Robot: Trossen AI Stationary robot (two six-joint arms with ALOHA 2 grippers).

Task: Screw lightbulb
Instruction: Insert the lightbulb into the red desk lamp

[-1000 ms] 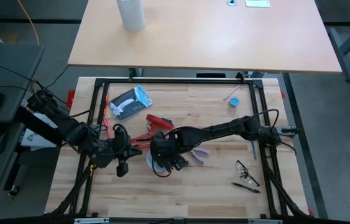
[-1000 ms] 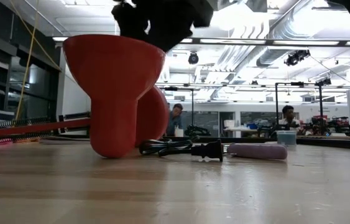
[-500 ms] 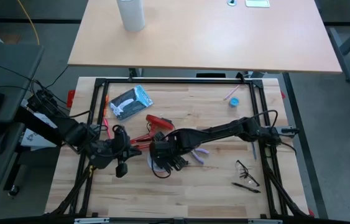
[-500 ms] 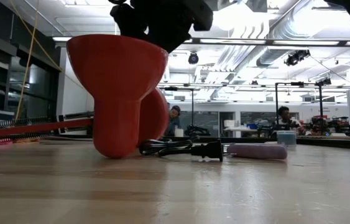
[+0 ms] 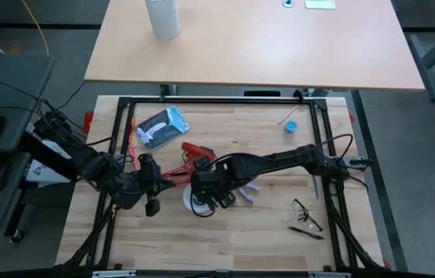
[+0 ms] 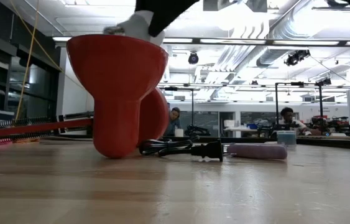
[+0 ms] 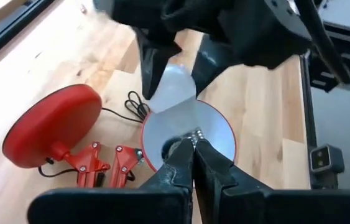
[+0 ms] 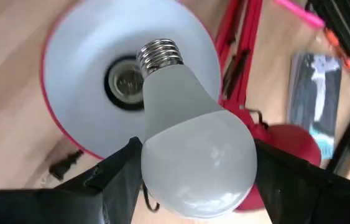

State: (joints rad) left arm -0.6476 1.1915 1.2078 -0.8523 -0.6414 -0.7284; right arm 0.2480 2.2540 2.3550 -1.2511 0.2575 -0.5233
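Observation:
The lightbulb [image 8: 193, 143] is white with a grey screw base [image 8: 159, 55]. My right gripper [image 8: 193, 183] is shut on it above the red lamp shade [image 6: 115, 81]. The shade stands on its narrow end with its mouth up. The screw base points down at the socket [image 8: 124, 81], still apart from it. The bulb shows just over the shade's rim in the low view [image 6: 131, 26]. My left gripper [image 7: 190, 143] is shut on nothing. In the high view my left gripper [image 5: 151, 187] is left of the shade [image 5: 192, 202] and my right gripper [image 5: 211, 191] is over it. My left gripper hangs in the air, clear of the shade. The fingers slant down from the table's left. The shade stands on the table with its mouth up. My right gripper pinches the bulb's round glass end [image 8: 156, 165] between its two fingers, which come from above and slant down. The bulb is lifted clear, screw base lowest, tilted over the shade's mouth.
The lamp's round red base [image 7: 44, 134] and red arm lie behind the shade. A black cord and plug [image 6: 206, 149] and a purple object [image 6: 255, 150] lie to the right. Safety glasses [image 5: 307, 208], a pen [image 5: 306, 230], a small blue round object [image 5: 290, 126] and a packet [image 5: 163, 126] lie farther off.
My right gripper has risen and gone a little toward the table's right edge with the bulb. In the low view the white bulb now shows above the shade's rim, where the dark gripper stood before. The shade and my left gripper have kept still.

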